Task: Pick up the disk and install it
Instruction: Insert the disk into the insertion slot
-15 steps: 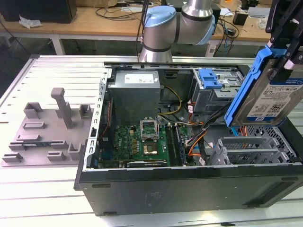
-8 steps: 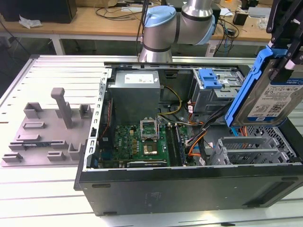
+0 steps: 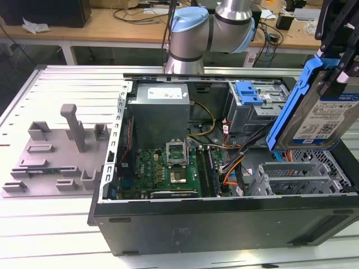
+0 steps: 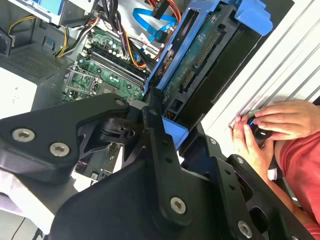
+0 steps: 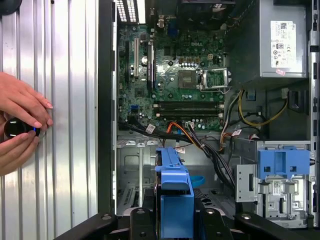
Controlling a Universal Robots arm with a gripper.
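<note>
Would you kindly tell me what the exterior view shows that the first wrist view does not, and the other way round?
Exterior view: the grey fixture plate beside the computer case, the arm's blue-capped joint, and the disk's labelled face. First wrist view: a person's hands on a black knob on the ribbed table, with the disk edge-on. Both: the open computer case, its motherboard, the power supply and the blue latch.

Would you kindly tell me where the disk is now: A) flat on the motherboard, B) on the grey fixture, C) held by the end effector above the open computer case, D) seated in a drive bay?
C: the end effector grips the disk, tilted, over the computer case.
</note>
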